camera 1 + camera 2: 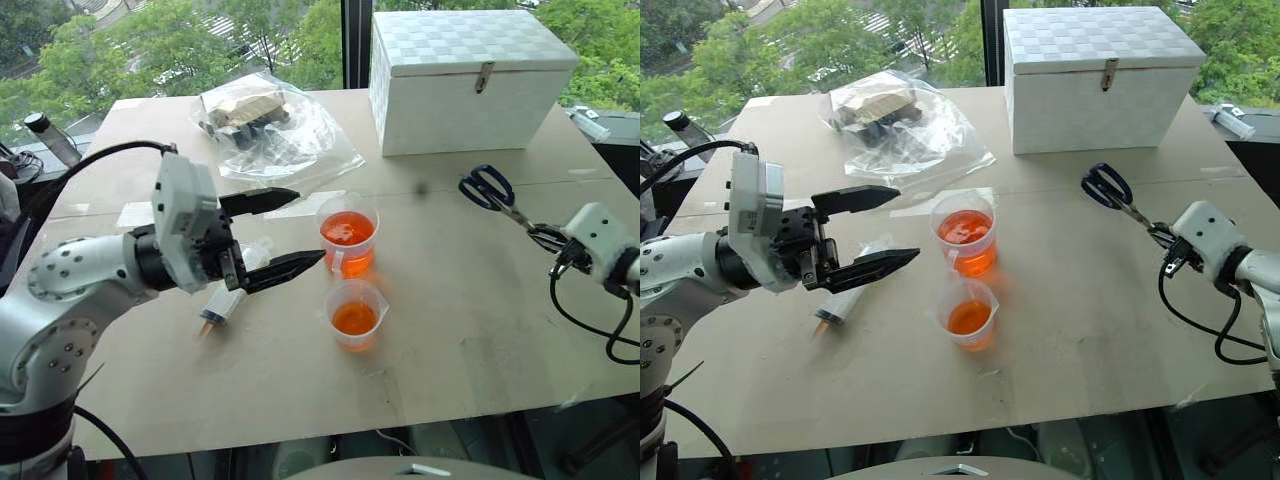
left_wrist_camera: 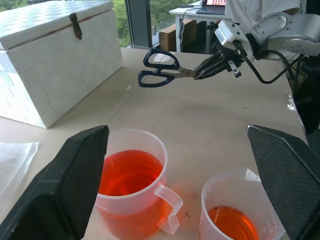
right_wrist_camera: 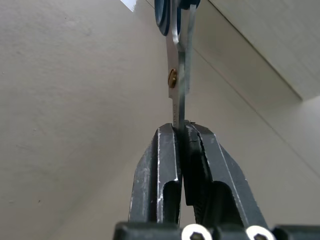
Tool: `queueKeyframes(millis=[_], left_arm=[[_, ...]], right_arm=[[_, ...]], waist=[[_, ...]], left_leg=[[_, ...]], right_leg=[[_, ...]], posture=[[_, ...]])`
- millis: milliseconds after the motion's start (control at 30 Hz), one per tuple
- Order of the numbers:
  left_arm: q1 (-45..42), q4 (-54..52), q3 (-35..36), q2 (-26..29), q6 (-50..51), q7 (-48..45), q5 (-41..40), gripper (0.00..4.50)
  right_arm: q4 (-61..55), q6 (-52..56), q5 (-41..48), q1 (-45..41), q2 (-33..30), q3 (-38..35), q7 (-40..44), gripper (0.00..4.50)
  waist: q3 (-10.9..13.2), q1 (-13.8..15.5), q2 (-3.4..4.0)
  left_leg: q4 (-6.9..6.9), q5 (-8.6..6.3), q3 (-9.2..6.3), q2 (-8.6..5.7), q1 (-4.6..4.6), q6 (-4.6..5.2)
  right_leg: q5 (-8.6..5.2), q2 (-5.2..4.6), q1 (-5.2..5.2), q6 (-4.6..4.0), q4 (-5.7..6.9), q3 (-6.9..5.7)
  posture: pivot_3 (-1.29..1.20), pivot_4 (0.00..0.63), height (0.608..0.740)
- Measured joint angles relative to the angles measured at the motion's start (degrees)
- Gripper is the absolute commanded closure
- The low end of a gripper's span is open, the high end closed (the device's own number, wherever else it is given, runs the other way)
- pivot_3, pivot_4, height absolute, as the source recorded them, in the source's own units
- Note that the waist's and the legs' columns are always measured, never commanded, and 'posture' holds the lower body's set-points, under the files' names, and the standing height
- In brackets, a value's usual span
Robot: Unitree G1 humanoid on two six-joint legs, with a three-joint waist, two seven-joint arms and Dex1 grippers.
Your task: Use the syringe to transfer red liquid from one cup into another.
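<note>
The syringe [image 1: 224,305] lies on the table, partly hidden under my left gripper [image 1: 310,226]. That gripper hangs open above it, its fingers pointing at the cups, with nothing between them. The taller cup [image 1: 348,238] stands farther back and holds red liquid [image 1: 347,228]. In front of it, the shorter cup [image 1: 356,315] has red liquid [image 2: 232,222] in its bottom. Far to the right, my right gripper [image 1: 548,238] is shut on the blades of blue-handled scissors [image 1: 488,188]; the blade [image 3: 179,85] runs out from between its fingers.
A white box [image 1: 470,75] with a latch stands at the back right. A clear plastic bag [image 1: 275,130] of dark parts lies at the back middle. A bottle [image 1: 50,135] is off the table's left edge, and the front edge is close below the cups.
</note>
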Motion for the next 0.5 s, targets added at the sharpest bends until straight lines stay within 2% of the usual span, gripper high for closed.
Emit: queueKeyframes(millis=[67, 167, 233, 333, 400, 433, 500], left_arm=[[-0.6, 0.5, -1.0, -0.1, 0.1, 0.0, 0.1, 0.00], [-0.4, 1.9, -1.0, -0.1, 0.8, 0.3, 0.5, 0.00], [0.5, 2.5, -0.9, -0.1, 1.2, 0.8, 1.2, 0.00], [2.8, 3.4, -0.4, 0.2, 2.5, 2.8, 2.6, 0.00], [5.9, 4.5, 0.1, 1.5, 3.7, 4.1, 4.9, 0.00], [8.0, 5.8, 0.1, 3.1, 4.4, 4.7, 7.8, 0.00], [8.4, 6.9, -0.2, 4.4, 4.9, 5.1, 10.3, 0.00]], right_arm=[[-1.5, 9.7, 5.3, 2.5, 0.1, -2.4, 0.5, 2.43], [-2.5, 15.3, 8.6, 3.6, 0.0, -4.0, 0.9, 1.12], [-3.7, 17.0, 9.9, 3.9, -0.7, -5.9, 1.1, 0.06], [-5.8, 17.1, 11.7, 4.0, -1.7, -8.1, 2.1, 0.06], [-9.5, 18.4, 16.2, 3.5, -1.4, -9.5, 3.5, 0.06], [-13.4, 20.3, 21.3, 1.7, -0.1, -10.0, 4.4, 0.06], [-16.7, 21.7, 25.9, -0.1, 1.1, -10.0, 5.0, 0.06]], waist=[[0.0, 0.3, -0.01], [0.0, 0.3, -0.01], [0.0, 0.1, -0.01], [0.0, 0.1, -0.01], [0.0, -0.1, 0.00], [0.1, -0.2, -0.03], [0.1, 0.0, -0.07]], left_leg=[[0.01, 0.00, 0.00, 0.00, -0.02, 0.00], [0.02, -0.01, 0.01, 0.00, -0.02, 0.02], [0.02, -0.01, 0.02, 0.00, -0.01, 0.02], [0.00, -0.01, 0.01, 0.00, -0.01, 0.02], [-0.02, -0.01, 0.01, 0.00, -0.01, 0.02], [-0.03, -0.01, 0.00, 0.03, 0.00, 0.02], [-0.02, -0.13, -0.05, 0.03, 0.00, 0.22]], right_leg=[[0.00, -0.01, 0.01, 0.01, -0.01, 0.00], [0.01, -0.01, 0.00, 0.01, -0.01, 0.01], [0.00, -0.01, 0.00, 0.01, -0.01, 0.02], [0.00, 0.00, -0.01, 0.02, -0.02, 0.03], [0.00, 0.02, -0.04, 0.02, -0.01, 0.04], [0.00, 0.05, -0.04, 0.02, 0.01, 0.05], [0.00, 0.05, -0.04, 0.01, 0.02, 0.00]], posture=[[0.00, 0.150, 0.740], [0.00, 0.150, 0.740], [0.00, 0.150, 0.740], [0.00, 0.150, 0.740], [0.00, 0.150, 0.740], [0.00, 0.150, 0.740], [0.00, 0.150, 0.740]])
